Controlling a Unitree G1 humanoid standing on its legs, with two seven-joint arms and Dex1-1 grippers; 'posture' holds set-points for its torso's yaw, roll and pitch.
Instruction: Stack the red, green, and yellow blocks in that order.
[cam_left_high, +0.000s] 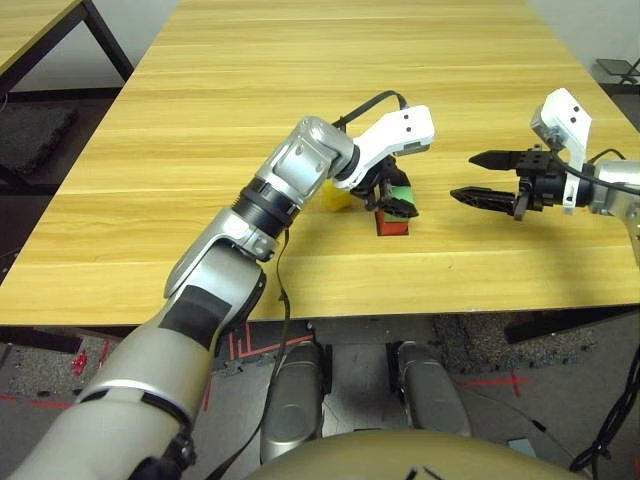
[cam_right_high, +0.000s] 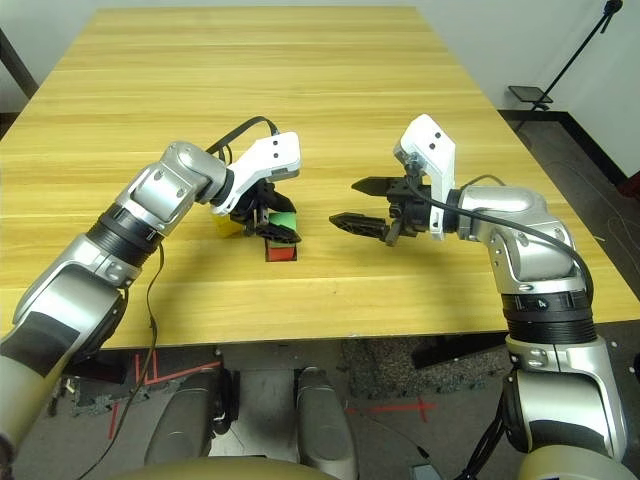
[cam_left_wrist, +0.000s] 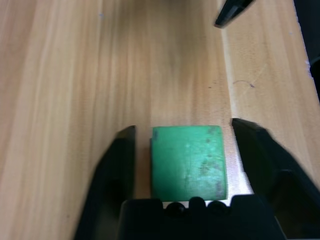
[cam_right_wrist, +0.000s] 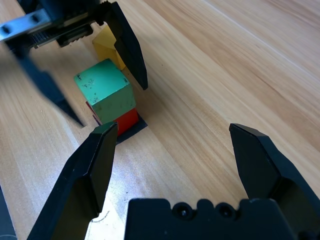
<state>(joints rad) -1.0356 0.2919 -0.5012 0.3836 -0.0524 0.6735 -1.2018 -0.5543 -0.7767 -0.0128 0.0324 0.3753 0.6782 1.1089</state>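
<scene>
The green block (cam_right_wrist: 105, 90) sits on top of the red block (cam_right_wrist: 126, 121) near the table's front middle. My left gripper (cam_left_wrist: 182, 132) is open and straddles the green block, with a narrow gap showing on each side between block and fingers (cam_left_wrist: 117, 165). The yellow block (cam_left_high: 335, 198) rests on the table just left of the stack, partly hidden behind my left wrist. My right gripper (cam_left_high: 470, 177) hovers open to the right of the stack, pointing toward it, with nothing between its fingers.
A flat black square patch (cam_right_wrist: 132, 131) lies under the red block. The wooden table (cam_left_high: 300, 90) stretches bare behind the stack. A second table's corner (cam_left_high: 30, 30) stands at the far left, and the front edge is close to the blocks.
</scene>
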